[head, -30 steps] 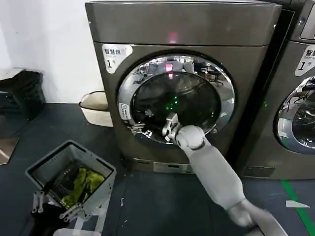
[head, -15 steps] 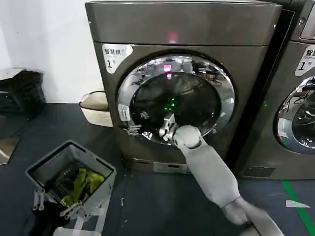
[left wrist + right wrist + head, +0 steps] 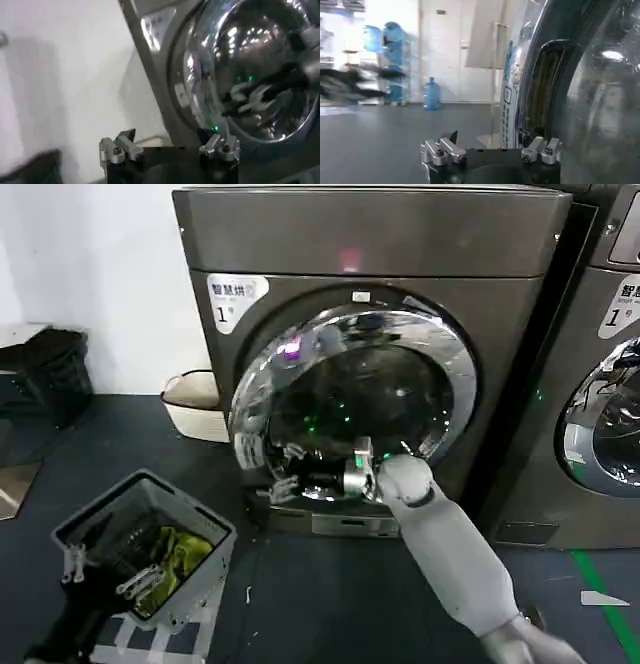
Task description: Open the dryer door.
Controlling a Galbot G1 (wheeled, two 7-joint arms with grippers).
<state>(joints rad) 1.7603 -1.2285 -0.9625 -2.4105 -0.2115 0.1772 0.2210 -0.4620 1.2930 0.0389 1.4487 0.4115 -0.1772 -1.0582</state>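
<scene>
Laundry basket (image 3: 150, 549) with green cloth sits on the dark floor at far left, and the left gripper (image 3: 105, 576) is moving just over it, fingers spread and holding nothing; the left wrist view shows the same open fingers (image 3: 116, 150).

Dryer door (image 3: 350, 399), the chrome-ringed porthole of the machine marked 1, stands at centre, its left edge swung slightly clear of the cabinet, so it appears unlatched but barely ajar.

Right gripper (image 3: 345, 476) is at the door's lower rim, in contact or just beside it. The right wrist view shows its fingers (image 3: 440, 150) apart, gripping nothing, beside the door's edge (image 3: 540, 90).

Assessment: the opening swing is in hand. Recommended practice: keep the fingers hooked behind the free edge, pull along the hinge arc toward the right rather than straight out, and move slowly so the chrome does not slip off the fingers.

Neighbouring machine (image 3: 605, 384) at far right is not involved.
</scene>
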